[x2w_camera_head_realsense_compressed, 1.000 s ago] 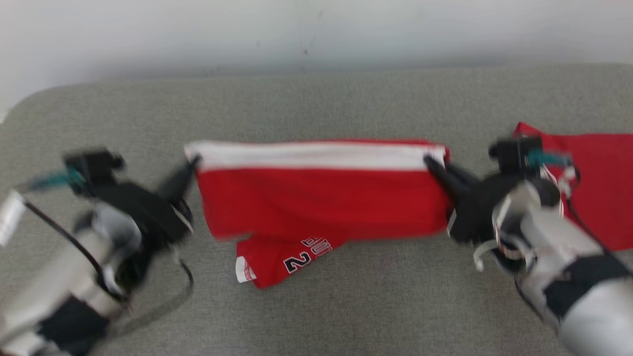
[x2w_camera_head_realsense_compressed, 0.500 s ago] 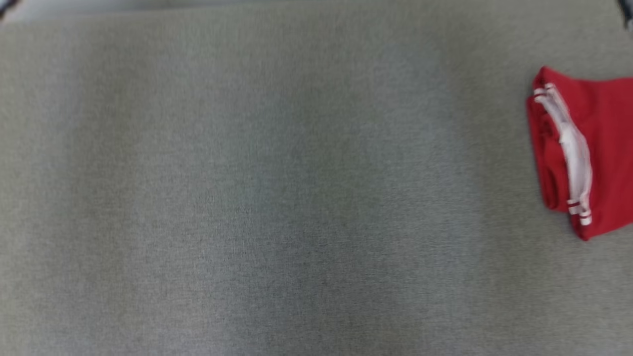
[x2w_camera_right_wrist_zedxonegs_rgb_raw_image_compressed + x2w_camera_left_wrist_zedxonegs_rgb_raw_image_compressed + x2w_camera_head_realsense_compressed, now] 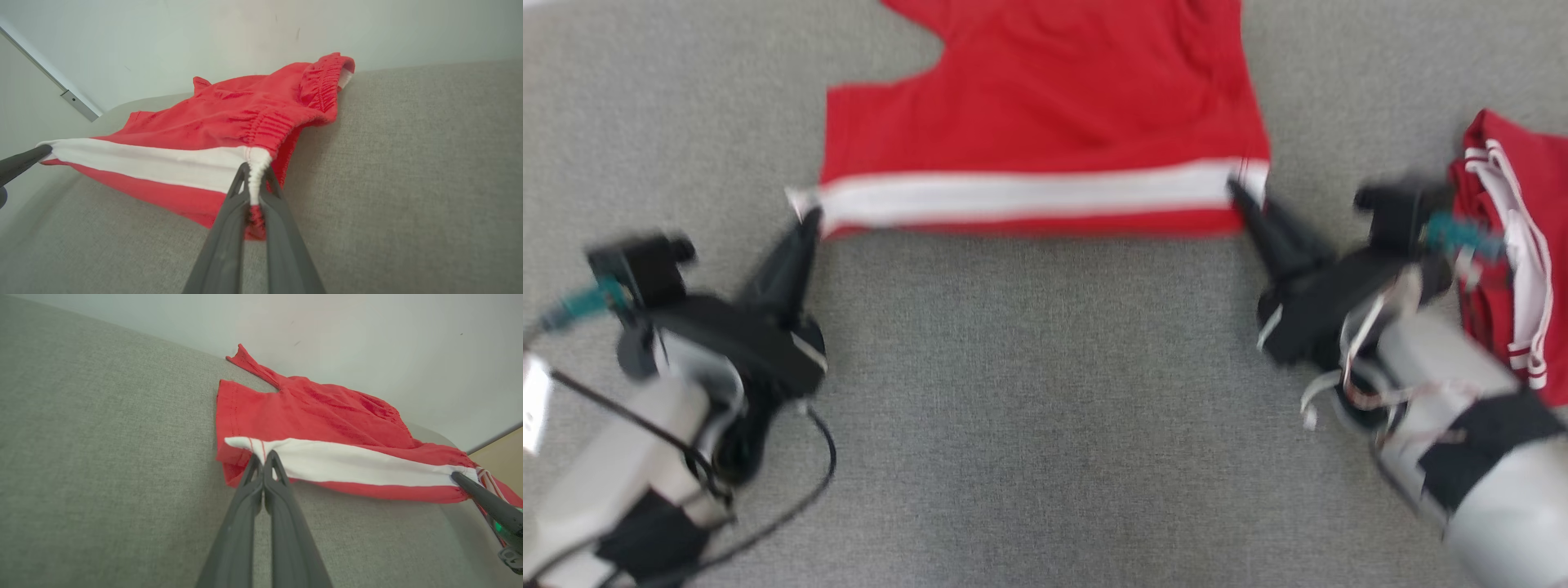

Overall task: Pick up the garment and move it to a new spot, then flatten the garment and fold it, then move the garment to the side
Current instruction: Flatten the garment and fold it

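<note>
The left gripper (image 3: 263, 458) has its two dark fingers pressed tight together on the red garment (image 3: 1045, 114). They pinch one end of the white stripe (image 3: 347, 463), right at the corner of the cloth. The right gripper (image 3: 255, 171) has its fingers clamped on the other end of that stripe, where the cloth is bunched and stretchy. A little bit of red cloth pokes out between these fingers, lower down from the tips.

The red garment lies on the grey soft top (image 3: 1045, 425). It reaches from the left fingers across to the right fingers, and the stripe runs in a nearly straight line between them. The edge next to the fingers looks lifted a little off the grey soft top. The rest of the red cloth spreads out past the fingertips, toward the pale wall (image 3: 367, 343). It is a bit wrinkled there.

The other red garment (image 3: 1511, 245), with thin white edges, lies bunched up on the outer side of the right gripper, just beside it and behind its fingertips.

The head view is blurry, so small things are hard to see in it.
</note>
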Robot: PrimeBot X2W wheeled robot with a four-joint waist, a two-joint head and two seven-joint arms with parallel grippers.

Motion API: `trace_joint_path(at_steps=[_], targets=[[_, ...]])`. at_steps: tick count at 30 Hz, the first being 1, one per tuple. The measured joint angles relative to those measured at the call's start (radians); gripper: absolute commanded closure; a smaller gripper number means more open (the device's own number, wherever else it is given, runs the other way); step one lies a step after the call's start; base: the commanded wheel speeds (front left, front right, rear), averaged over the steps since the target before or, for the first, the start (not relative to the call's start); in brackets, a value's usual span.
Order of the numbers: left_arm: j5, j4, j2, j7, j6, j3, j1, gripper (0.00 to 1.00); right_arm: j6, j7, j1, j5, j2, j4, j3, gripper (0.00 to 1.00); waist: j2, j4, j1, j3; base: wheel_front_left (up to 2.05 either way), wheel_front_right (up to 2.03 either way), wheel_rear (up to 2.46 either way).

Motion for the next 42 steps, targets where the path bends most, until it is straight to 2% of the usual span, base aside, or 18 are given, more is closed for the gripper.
trace_joint_path(at_steps=[7, 13, 16, 21, 25, 34, 42], targets=[[0.053, -0.021, 0.004, -0.011, 0.001, -0.079, 0.139, 1.0, 0.0, -0.064, 0.162, 0.041, -0.028, -0.093, 0.065, 1.0, -0.0002, -0.01, -0.0002, -0.089, 0.0, 0.0, 0.0], [0.07, -0.025, 0.005, -0.017, 0.01, -0.111, 0.197, 1.0, 0.0, -0.073, 0.253, 0.061, -0.111, -0.118, 0.081, 1.0, -0.0002, -0.015, -0.0003, -0.174, 0.0, 0.0, 0.0], [0.07, -0.024, 0.007, -0.017, 0.011, -0.136, 0.247, 1.0, 0.0, -0.075, 0.334, 0.094, -0.132, -0.125, 0.094, 1.0, -0.0002, -0.015, -0.0003, -0.217, 0.0, 0.0, 0.0], [0.069, -0.025, 0.019, -0.017, 0.034, -0.163, 0.369, 1.0, 0.0, -0.083, 0.464, 0.142, -0.136, -0.14, 0.101, 1.0, -0.0003, -0.012, -0.0003, -0.289, 0.0, 0.0, 0.0], [0.065, -0.035, 0.025, -0.017, 0.069, -0.177, 0.442, 1.0, 0.0, -0.084, 0.548, 0.163, -0.137, -0.148, 0.112, 1.0, -0.0003, -0.011, -0.0002, -0.351, 0.0, 0.0, 0.0], [0.065, -0.067, 0.053, -0.017, 0.109, -0.193, 0.524, 1.0, 0.0, -0.091, 0.646, 0.185, -0.15, -0.183, 0.127, 1.0, -0.0004, -0.022, -0.0003, -0.427, 0.0, 0.0, 0.0], [0.065, -0.08, 0.053, -0.003, 0.127, -0.196, 0.528, 1.0, 0.0, -0.091, 0.654, 0.199, -0.15, -0.189, 0.129, 1.0, -0.0003, -0.028, 0.0001, -0.433, 0.0, 0.0, 0.0]])
